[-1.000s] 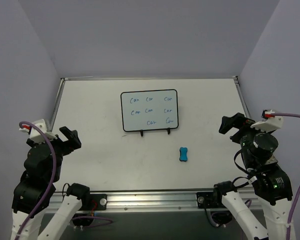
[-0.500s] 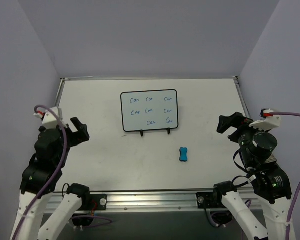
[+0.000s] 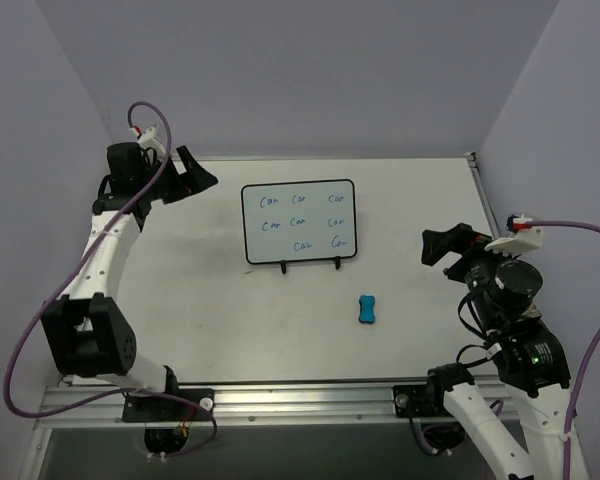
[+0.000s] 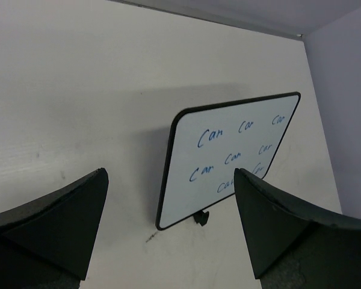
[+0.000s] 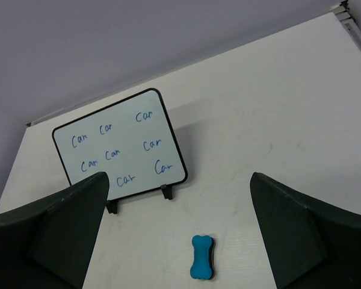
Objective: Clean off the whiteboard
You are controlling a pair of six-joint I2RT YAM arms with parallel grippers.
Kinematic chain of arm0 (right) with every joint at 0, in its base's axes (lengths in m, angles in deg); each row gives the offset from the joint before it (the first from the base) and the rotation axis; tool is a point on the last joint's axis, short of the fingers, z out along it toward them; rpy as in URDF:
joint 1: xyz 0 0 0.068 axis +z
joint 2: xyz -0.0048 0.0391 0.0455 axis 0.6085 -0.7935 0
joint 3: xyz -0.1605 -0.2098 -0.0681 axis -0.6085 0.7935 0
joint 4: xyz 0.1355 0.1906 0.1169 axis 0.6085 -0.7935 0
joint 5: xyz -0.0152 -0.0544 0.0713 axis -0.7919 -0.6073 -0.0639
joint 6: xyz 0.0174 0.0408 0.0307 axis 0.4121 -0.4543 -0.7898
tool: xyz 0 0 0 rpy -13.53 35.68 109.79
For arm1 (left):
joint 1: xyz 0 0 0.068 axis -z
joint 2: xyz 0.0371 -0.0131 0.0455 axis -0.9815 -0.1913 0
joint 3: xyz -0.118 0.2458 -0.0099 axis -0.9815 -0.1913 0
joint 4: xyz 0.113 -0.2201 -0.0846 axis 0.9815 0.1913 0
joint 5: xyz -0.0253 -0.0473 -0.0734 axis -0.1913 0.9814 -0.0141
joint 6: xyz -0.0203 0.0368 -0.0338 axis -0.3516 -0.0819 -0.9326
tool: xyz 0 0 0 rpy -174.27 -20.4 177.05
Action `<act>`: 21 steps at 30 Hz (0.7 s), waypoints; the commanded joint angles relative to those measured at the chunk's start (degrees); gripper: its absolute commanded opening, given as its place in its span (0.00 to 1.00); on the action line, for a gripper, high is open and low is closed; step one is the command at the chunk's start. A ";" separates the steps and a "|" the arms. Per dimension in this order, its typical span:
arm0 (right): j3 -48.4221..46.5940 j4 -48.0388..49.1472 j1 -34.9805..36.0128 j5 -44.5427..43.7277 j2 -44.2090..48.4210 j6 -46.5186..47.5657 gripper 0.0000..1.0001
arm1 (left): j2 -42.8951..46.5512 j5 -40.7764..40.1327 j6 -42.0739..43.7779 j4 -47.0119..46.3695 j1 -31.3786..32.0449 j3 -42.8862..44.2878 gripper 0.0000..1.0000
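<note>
The whiteboard (image 3: 298, 222) stands on two small black feet at the table's middle back, with blue "Car" words written across it. It also shows in the left wrist view as whiteboard (image 4: 228, 159) and in the right wrist view as whiteboard (image 5: 117, 144). A small blue bone-shaped eraser (image 3: 368, 309) lies in front of it to the right, and the eraser (image 5: 202, 257) sits between my right jaws' line of sight. My left gripper (image 3: 202, 176) hangs open at the far left, apart from the board's left edge. My right gripper (image 3: 442, 245) is open to the right of the eraser. Both hold nothing.
The white table (image 3: 180, 300) is boxed in by lavender walls at the back and on both sides. A metal rail (image 3: 300, 395) runs along the near edge with the arm bases. Purple cables (image 3: 40, 330) trail from both arms.
My left arm has swung up from the near left to the far left corner, its gripper now pointing at the whiteboard. My right gripper has edged slightly left. Both stay open.
</note>
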 commanded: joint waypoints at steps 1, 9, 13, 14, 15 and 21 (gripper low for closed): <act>1.54 3.00 -0.23 6.82 -0.37 0.36 1.00 | -6.78 12.90 1.58 -10.61 -2.63 6.95 0.94; 1.11 -1.39 -0.23 7.97 -1.07 3.96 1.00 | -25.60 28.28 1.43 -12.87 -1.84 16.90 0.94; 0.32 -2.18 -0.14 9.73 -1.69 5.02 1.00 | -29.47 30.40 2.73 -13.76 1.14 19.44 0.94; 0.31 -2.10 -0.14 10.86 -1.87 5.02 0.99 | -30.61 31.53 3.09 -14.19 2.89 19.89 0.94; 0.31 -2.10 -0.23 11.49 -2.04 4.85 0.99 | -31.31 32.58 2.74 -14.63 3.95 20.85 0.94; 0.05 -2.97 -0.14 13.69 -2.04 4.58 0.97 | -36.06 37.16 -0.68 -19.82 4.57 21.91 0.81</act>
